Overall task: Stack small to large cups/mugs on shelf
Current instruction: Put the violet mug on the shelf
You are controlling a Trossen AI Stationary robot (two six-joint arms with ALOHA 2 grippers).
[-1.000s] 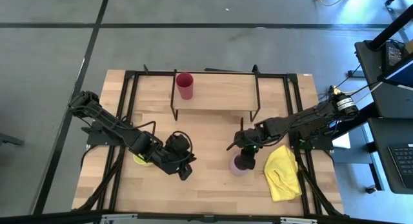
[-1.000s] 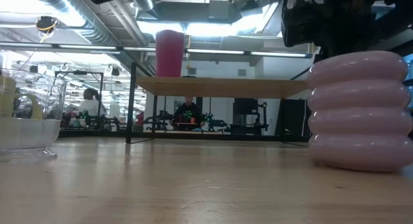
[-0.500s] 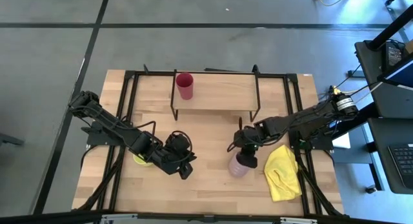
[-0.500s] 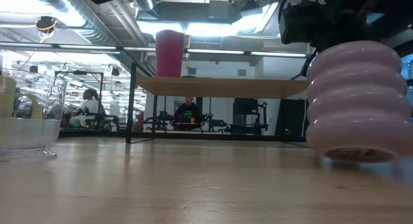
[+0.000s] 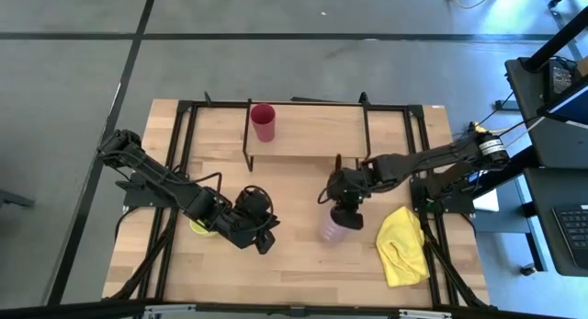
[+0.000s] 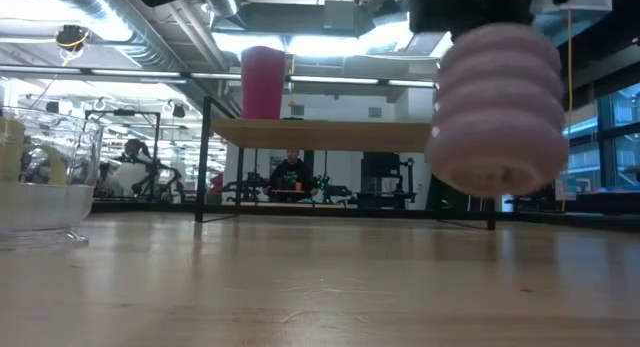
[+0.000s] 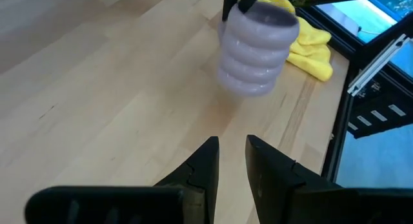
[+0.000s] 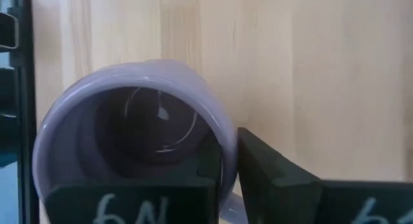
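Observation:
The ribbed lilac mug point(image 5: 333, 227) point(image 6: 495, 107) hangs in the air under my right gripper point(image 5: 342, 201), which is shut on it in front of the shelf point(image 5: 308, 135). A clear round outline point(image 8: 161, 121) shows inside the mug. The red cup point(image 5: 264, 122) point(image 6: 262, 82) stands upright on the left end of the shelf board point(image 6: 340, 135). The yellow-green mug point(image 5: 199, 227) stands on the table, mostly hidden under my left arm. My left gripper point(image 5: 265, 238) point(image 7: 230, 143) waits just right of it, fingers close together and touching nothing. A clear glassy vessel point(image 6: 40, 192) stands at the low view's left. My right gripper holds the lilac mug by its rim wall point(image 8: 219, 137), one finger inside point(image 8: 206, 162) and one outside point(image 8: 264, 166). The fingers come from above, pointing down. The mug is lifted clear of the table and tilted, its underside point(image 6: 495, 177) showing in the low view.
A crumpled yellow cloth point(image 5: 402, 245) point(image 7: 310, 46) lies on the table right of the lifted mug. The shelf's black wire legs point(image 5: 246, 140) stand at both ends of the board. Bare tabletop point(image 5: 299, 186) lies between the shelf and the two grippers.
My right gripper has lifted the lilac mug off the table and carried it up and toward the table's left and far side, nearer the shelf. The mug stood on its base a second ago; now it hangs clear and tilted.

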